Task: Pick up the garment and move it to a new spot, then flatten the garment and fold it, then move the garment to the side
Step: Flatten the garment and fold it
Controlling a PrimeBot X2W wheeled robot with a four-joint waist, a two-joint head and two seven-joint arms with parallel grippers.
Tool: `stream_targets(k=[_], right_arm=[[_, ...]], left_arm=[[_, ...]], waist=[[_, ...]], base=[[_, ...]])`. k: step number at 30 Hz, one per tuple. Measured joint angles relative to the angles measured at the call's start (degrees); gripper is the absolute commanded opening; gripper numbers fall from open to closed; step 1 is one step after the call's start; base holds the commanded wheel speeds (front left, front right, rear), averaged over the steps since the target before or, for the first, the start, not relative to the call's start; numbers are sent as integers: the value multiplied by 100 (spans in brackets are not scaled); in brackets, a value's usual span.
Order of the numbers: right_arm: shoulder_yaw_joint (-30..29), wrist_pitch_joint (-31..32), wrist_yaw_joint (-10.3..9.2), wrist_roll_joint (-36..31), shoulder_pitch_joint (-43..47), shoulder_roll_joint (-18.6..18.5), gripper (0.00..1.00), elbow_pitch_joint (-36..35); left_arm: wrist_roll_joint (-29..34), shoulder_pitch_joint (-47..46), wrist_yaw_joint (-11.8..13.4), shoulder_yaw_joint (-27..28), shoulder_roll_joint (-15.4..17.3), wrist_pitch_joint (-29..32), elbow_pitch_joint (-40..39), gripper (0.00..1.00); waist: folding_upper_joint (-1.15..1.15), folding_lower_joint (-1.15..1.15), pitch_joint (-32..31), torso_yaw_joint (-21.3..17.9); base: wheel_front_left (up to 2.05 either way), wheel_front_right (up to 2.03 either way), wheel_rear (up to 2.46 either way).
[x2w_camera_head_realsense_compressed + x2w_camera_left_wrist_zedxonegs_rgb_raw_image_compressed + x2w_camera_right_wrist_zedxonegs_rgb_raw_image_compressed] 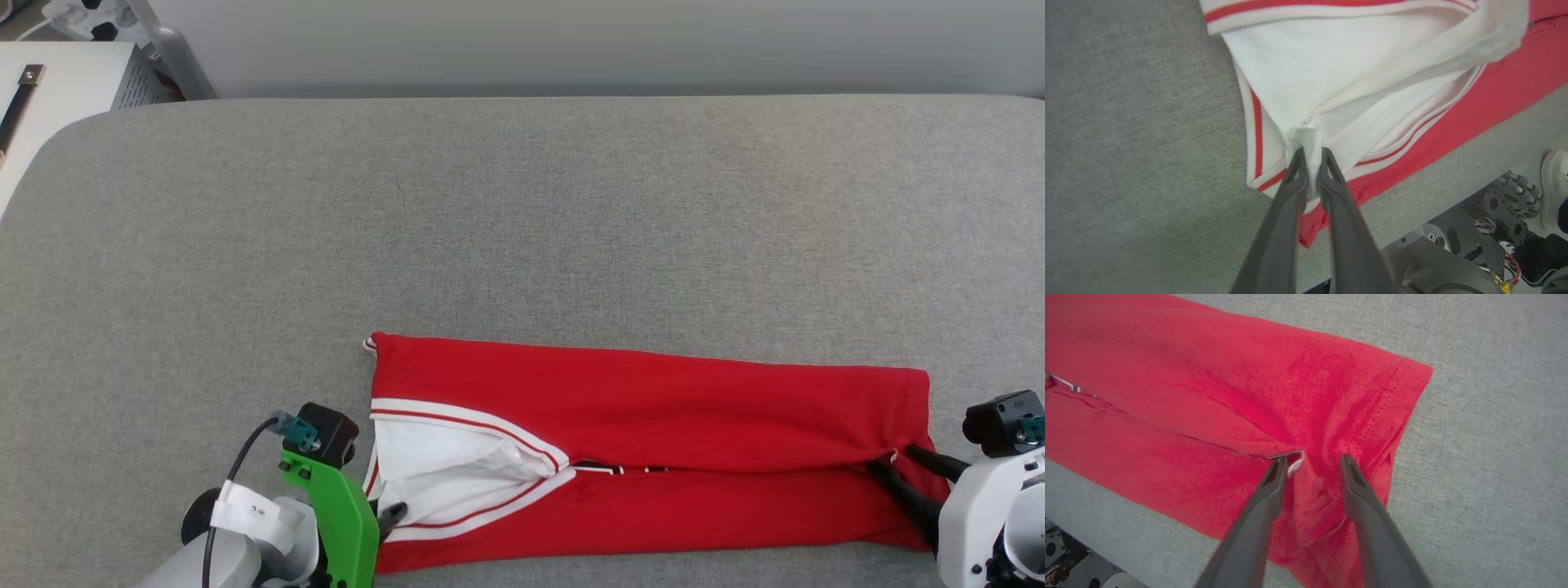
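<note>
1. Head view: the garment [653, 408], a red jersey T-shirt, lies flat as a long narrow band across the near part of the grey padded surface [522, 212], close to its near edge, with the sleeve end at the robot's left and the hem at its right
2. Its two long sides are turned in and meet along a line down the middle (a sliver of black-and-white lettering [608, 468] peeks out there), and a white sleeve [441, 465] with striped trim lies on top at the left end
3. Left gripper [1310, 157]: the jaws are almost together, with a tuck of white sleeve fabric pinched between the tips, low against the cloth
4. Right gripper [1314, 461]: the jaws stand apart, the tips resting on red cloth just inside the hem [1392, 396]; a small ridge of fabric sits between them, but nothing is clamped
5. Done, as I judge it: the shirt is placed, spread flat, and folded lengthwise
6. Left, as I judge it: the left pinch has to let go, the band probably needs folding across its length into a compact packet, and that packet then has to be moved to the side
</note>
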Motion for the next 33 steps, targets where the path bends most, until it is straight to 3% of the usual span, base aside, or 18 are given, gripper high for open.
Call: stream_targets(k=[8, 17, 24, 28, 33], right_arm=[[-188, 36, 0, 272, 108, 22, 100, -64], [-1234, 751, 0, 584, 555, 126, 100, -430], [-2179, 1558, 0, 545, 777, 570, 100, -617], [-2627, 1982, 0, 361, 788, 892, 100, -664], [-3257, 2420, 0, -65, 775, 1399, 100, -726]], left_arm=[[53, 130, -32, 67, -110, -539, 100, 100], [258, 348, 305, 744, -436, -2361, -231, 100], [985, 344, 456, 1081, -675, -3867, -114, 100], [1444, 342, 454, 1372, -890, -4031, -53, 100], [2694, 416, 290, 2391, -1444, -4036, -645, 100]], waist=[[0, 0, -251, -15], [0, 0, -494, -30], [0, 0, -421, 70], [0, 0, -369, 132], [0, 0, -269, 221]], base=[[0, 0, 0], [0, 0, 0], [0, 0, 0], [0, 0, 0], [0, 0, 0]])
